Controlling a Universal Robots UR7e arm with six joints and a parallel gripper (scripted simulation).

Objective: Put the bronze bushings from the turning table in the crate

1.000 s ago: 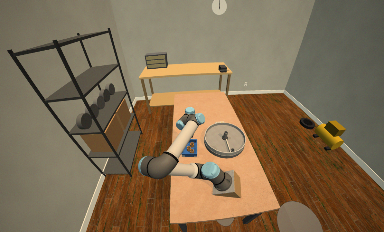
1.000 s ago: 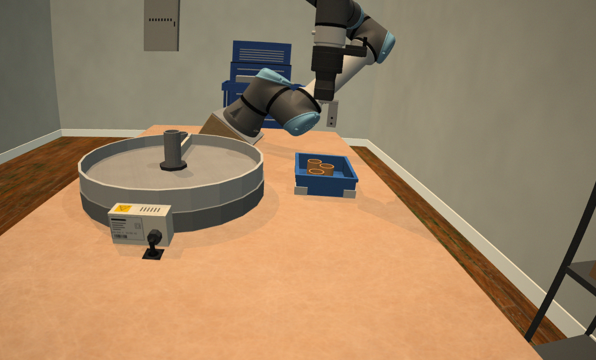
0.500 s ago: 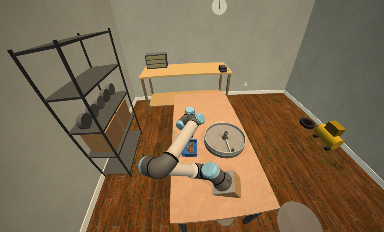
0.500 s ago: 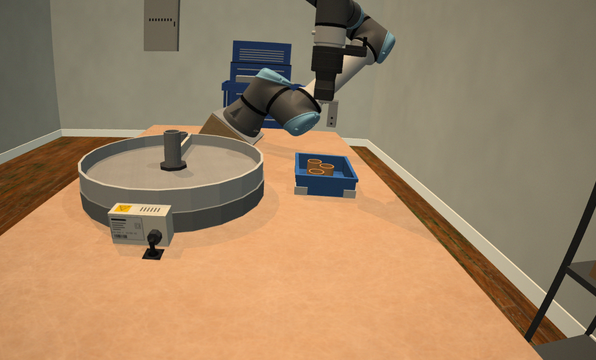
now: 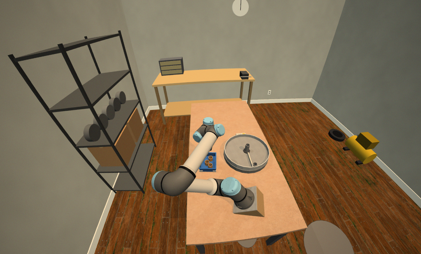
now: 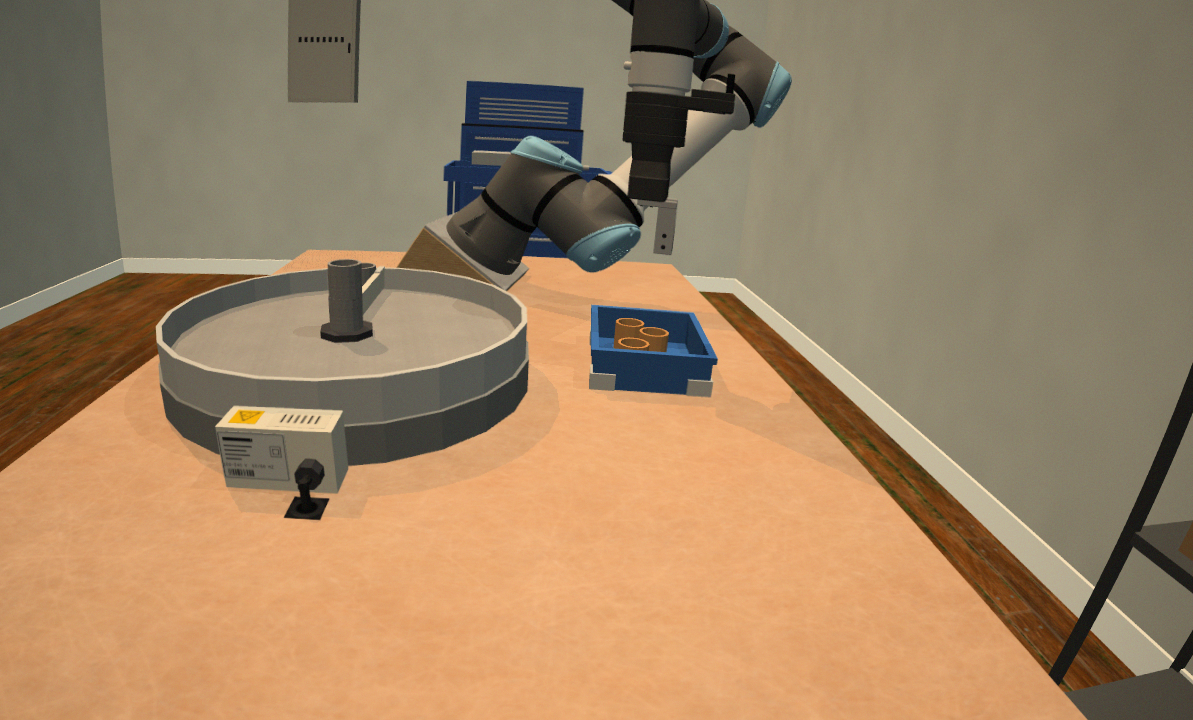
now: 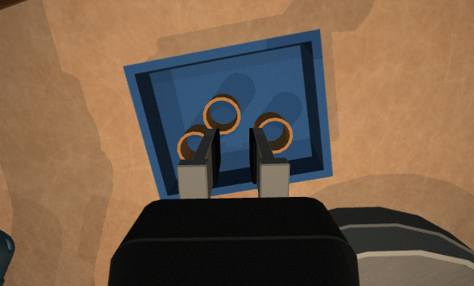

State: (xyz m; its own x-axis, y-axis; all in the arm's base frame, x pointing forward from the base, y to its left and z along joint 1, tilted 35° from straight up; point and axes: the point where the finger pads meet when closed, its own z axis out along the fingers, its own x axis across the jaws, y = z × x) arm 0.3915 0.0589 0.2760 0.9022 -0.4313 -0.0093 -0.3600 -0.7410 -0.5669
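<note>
My gripper (image 6: 663,231) (image 7: 234,144) is open and empty, its fingers partly apart above the blue crate (image 5: 215,161) (image 6: 649,372) (image 7: 323,119). Three bronze bushings stand upright in the crate. One bushing (image 5: 210,159) (image 7: 290,135) is at the right in the wrist view, another bushing (image 6: 658,342) (image 7: 239,115) is in the middle, and a third bushing (image 6: 629,333) (image 7: 179,147) is at the left, partly behind a finger. On the turning table (image 5: 236,148) (image 6: 439,331), a dark steel bushing (image 5: 254,163) sits by the rim at the end of the bar. No bronze bushing shows on the turning table.
A grey post (image 5: 247,147) (image 6: 345,300) stands at the turning table's centre, with a pale bar (image 5: 250,158) running from it towards the rim. A labelled box (image 6: 282,447) stands against the turntable's outer side. The arm's wedge-shaped base (image 5: 260,202) stands on the workbench.
</note>
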